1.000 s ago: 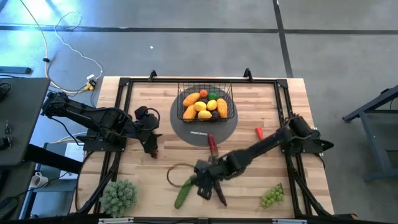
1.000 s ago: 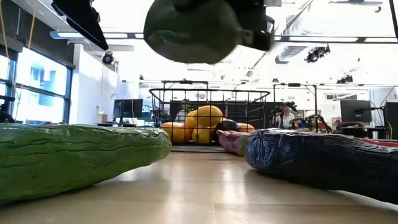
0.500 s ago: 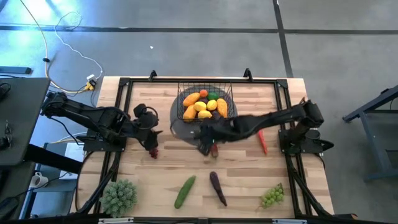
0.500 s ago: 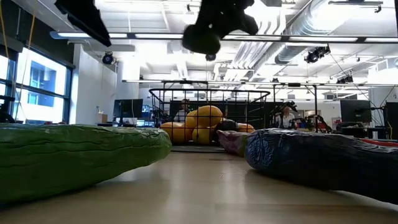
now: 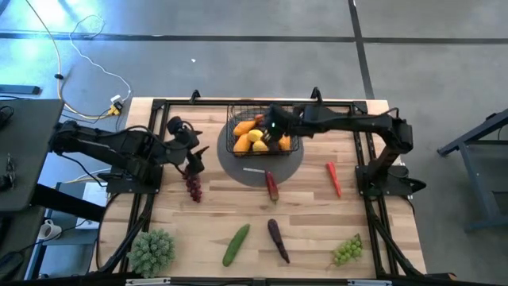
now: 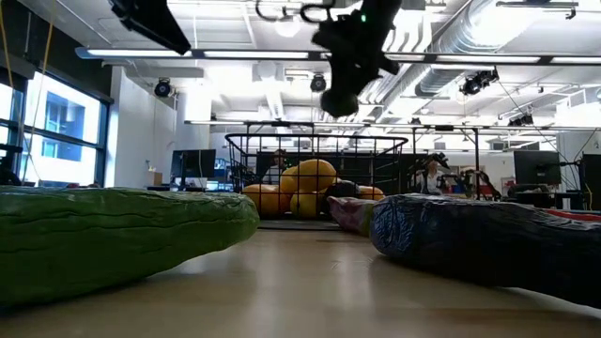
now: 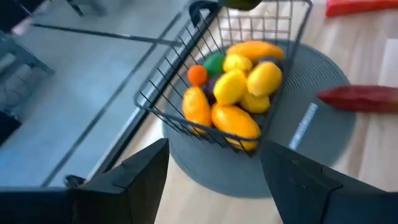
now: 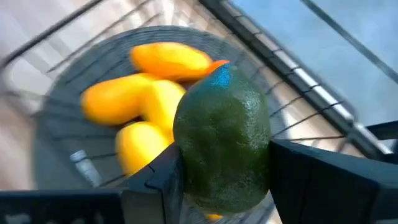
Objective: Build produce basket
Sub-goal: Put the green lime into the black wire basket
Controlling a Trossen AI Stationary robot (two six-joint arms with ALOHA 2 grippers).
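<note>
1. High view: the right gripper (image 5: 274,127) is stretched over the black wire basket (image 5: 292,148), which stands on a grey round disc (image 5: 262,171) at the far middle of the counter (image 5: 206,214). Yellow and orange fruits (image 5: 252,137) lie inside the basket. The left gripper (image 5: 193,161) hangs at the left, just beside purple grapes (image 5: 193,188). Out on the counter lie a cucumber (image 5: 236,244), an eggplant (image 5: 277,239), green grapes (image 5: 348,250) and a red chili (image 5: 333,178).
2. Low view: the right gripper (image 6: 343,89) hangs above the basket (image 6: 282,150), with a dark round fruit in its jaws. The cucumber (image 6: 113,235) and eggplant (image 6: 479,239) lie nearest the camera.
3. Left wrist view: the left arm's jaws stand released, with nothing between the fingers (image 7: 134,180); the basket (image 7: 180,62) sits beyond them.
4. Right wrist view: the jaws are grasping a green lime (image 8: 222,143), held directly over the fruits in the basket (image 8: 298,99).
</note>
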